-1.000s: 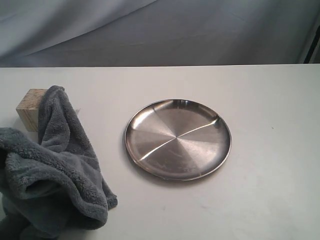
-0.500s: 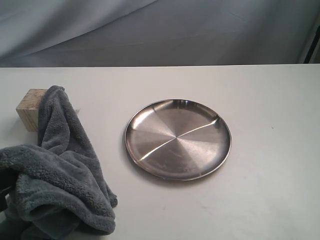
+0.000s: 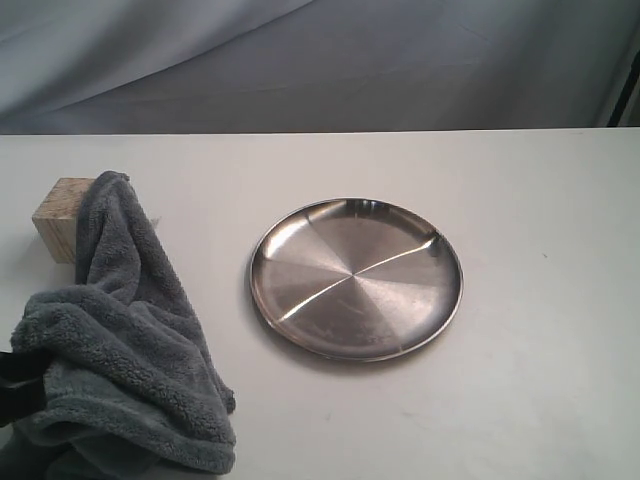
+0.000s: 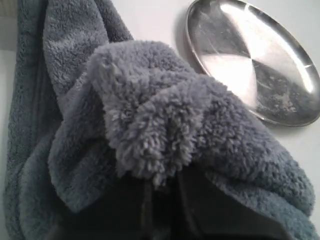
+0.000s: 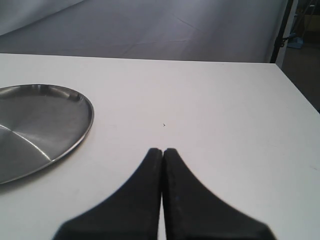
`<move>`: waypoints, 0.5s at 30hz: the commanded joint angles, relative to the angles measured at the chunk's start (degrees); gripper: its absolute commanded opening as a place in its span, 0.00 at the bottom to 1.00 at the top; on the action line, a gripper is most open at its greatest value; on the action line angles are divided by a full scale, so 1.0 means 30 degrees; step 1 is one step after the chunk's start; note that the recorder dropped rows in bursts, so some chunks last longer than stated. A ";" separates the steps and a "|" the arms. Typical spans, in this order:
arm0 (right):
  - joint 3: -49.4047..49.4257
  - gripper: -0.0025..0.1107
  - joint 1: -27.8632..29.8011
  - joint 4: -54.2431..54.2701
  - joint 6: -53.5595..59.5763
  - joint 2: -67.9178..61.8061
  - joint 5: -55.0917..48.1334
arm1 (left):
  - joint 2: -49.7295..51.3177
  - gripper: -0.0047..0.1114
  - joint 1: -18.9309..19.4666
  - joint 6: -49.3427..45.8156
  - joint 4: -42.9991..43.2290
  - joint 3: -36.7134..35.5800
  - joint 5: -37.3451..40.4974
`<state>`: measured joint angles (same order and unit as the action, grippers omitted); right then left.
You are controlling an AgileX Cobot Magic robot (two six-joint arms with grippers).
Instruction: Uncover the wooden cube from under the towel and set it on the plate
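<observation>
- The white table (image 3: pixel 520 400) carries everything, with a grey backdrop (image 3: pixel 320 60) hanging behind it.
- The towel (image 3: pixel 130 330) lies bunched at the table's left side in the exterior view. One fold is draped up against the cube.
- The plate (image 3: pixel 355 278) sits near the table's middle, right of the towel and not touching it.
- The left gripper (image 4: pixel 161 200) is clenched on a fluffy tuft of the towel.
- The right gripper (image 5: pixel 162 152) has its jaws pressed flat together, over the table beside the plate.
- The wooden cube (image 3: pixel 60 215) stands at the far left, top and front face bare, its right side under the towel, well apart from the plate.
</observation>
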<state>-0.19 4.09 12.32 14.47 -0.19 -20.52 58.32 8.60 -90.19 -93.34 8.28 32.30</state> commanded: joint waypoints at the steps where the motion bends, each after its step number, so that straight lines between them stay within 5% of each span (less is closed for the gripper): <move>1: 0.0064 0.02 -0.0027 0.0093 0.0026 0.0063 0.0239 | 0.2538 0.04 -0.0010 -0.3170 -0.2201 -0.0088 0.0770; 15: 0.0064 0.02 -0.0027 0.0093 0.0026 0.0063 0.0239 | 0.7821 0.06 -0.0010 -0.7329 -0.2201 0.0022 0.4661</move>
<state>-0.19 4.09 12.32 14.47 -0.19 -20.52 79.97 8.60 -109.29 -100.43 8.38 41.68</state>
